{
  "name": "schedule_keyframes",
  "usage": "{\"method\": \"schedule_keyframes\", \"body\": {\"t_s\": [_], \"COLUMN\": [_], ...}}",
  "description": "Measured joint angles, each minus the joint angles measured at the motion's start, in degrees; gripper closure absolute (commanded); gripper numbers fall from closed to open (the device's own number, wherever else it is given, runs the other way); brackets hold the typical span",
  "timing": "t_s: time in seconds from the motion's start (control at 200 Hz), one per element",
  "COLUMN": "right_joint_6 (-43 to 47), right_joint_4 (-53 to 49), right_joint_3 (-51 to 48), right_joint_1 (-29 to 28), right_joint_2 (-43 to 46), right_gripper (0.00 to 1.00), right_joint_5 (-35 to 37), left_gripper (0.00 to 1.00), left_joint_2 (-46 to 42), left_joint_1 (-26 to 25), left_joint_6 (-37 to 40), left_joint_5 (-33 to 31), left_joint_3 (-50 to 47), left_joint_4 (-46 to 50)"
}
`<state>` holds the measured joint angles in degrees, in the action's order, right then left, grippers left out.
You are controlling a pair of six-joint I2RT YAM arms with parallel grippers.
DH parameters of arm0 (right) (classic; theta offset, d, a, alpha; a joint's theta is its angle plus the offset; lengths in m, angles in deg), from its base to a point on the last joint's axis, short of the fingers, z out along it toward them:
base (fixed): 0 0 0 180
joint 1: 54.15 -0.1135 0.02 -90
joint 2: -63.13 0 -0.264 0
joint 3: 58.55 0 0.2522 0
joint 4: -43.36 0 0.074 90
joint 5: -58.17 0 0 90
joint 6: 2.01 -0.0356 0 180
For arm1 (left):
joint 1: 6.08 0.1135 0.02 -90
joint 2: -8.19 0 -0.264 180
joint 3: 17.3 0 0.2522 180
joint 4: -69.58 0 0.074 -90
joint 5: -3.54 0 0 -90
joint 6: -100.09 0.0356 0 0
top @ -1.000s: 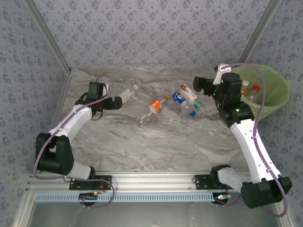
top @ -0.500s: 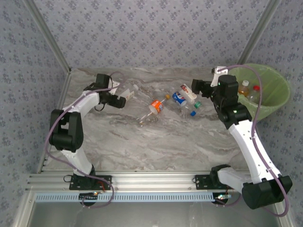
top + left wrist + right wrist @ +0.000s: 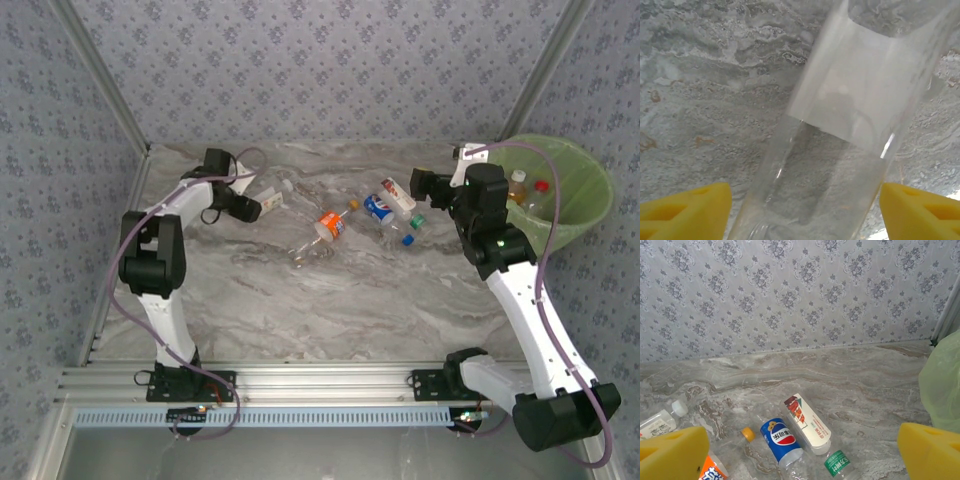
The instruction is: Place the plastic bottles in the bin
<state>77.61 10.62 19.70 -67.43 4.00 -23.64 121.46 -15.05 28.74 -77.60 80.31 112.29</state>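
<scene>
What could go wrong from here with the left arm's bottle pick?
The left gripper straddles the smooth, round clear bottle near its base end; it might squirt out or tilt when squeezed. The bin sits at the far right beyond the right gripper, so the carry may risk an arm clash.

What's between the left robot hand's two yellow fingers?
A clear plastic bottle with a white label, lying on the marble table; the left wrist view shows it.
</scene>
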Motion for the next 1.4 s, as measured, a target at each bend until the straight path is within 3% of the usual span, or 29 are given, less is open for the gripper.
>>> {"method": "schedule_keyframes", "body": {"t_s": [0.405,0.695,0.899,1.094,1.399], "right_joint_6": [0.17,0.42,4.57,7.54,10.93], "right_joint_4": [-0.02,-0.02,-0.13,-1.07,-1.40], "right_joint_3": [0.00,0.00,0.00,0.00,0.04], "right_joint_1": [0.00,0.00,-0.15,-0.52,-2.05], "right_joint_2": [0.00,-0.11,-3.02,-5.97,-7.43], "right_gripper": [0.01,0.01,0.01,0.01,0.01], "right_joint_5": [0.02,-0.46,-9.92,-16.63,-25.51], "left_gripper": [0.34,0.55,0.73,0.80,0.93], "left_joint_2": [1.90,2.78,2.32,-0.74,-15.28], "left_joint_1": [-2.40,-3.06,-3.98,-4.81,-7.48], "left_joint_6": [1.44,2.54,2.32,0.11,-5.25], "left_joint_5": [-1.68,-3.80,-4.22,-4.15,-1.99], "left_joint_3": [0.00,-0.17,-0.83,-4.66,-13.25], "left_joint_4": [-0.24,-1.01,-1.53,-1.84,-6.54]}}
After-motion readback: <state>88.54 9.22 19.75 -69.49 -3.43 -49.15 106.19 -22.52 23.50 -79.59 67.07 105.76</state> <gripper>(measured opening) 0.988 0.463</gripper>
